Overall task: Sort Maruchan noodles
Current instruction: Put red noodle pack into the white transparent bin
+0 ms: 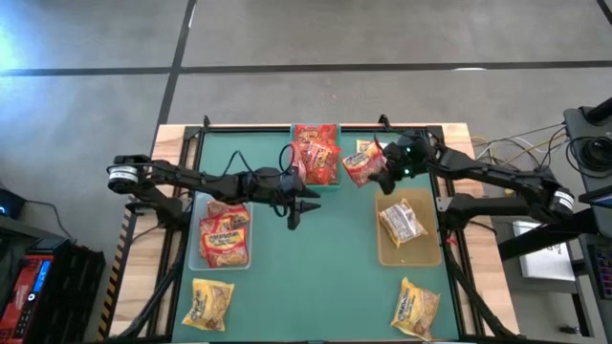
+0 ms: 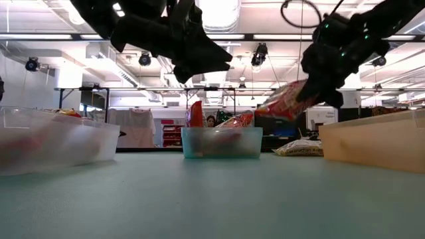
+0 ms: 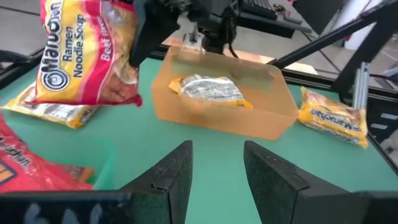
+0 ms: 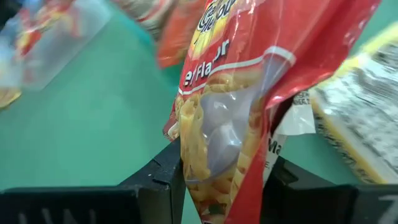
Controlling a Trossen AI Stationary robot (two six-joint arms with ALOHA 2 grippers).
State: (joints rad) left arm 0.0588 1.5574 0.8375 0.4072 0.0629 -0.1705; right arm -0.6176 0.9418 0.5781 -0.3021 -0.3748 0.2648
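My right gripper [image 1: 380, 175] is shut on a red Maruchan noodle packet [image 1: 360, 167], held up beside the teal bin [image 1: 316, 182], which contains other red packets. My left gripper [image 3: 217, 165] hovers open and empty over the middle of the mat [image 1: 296, 205]. A clear bin [image 1: 199, 239] at the left holds red-and-yellow packets. The tan bin [image 1: 387, 250] at the right holds a silver-and-yellow packet [image 1: 402, 222]. Yellow packets lie flat on the mat at the near left [image 1: 210, 304], near right [image 1: 416, 308] and far side [image 1: 363, 147]. My right gripper pinches the red packet between its two fingers, one finger [image 4: 166, 177] on each flat face, at the end with the clear window [image 4: 217, 140]. The fingers slant downward. The packet is lifted clear of the table and sticks out tilted toward the teal bin [image 2: 285, 103].
The three bins stand around the mat's middle: teal at the far side [image 2: 221, 141], clear at the left [image 2: 53, 139], tan at the right [image 2: 378, 143]. The mat between them is bare. A dark frame rail runs round the table [image 1: 449, 239].
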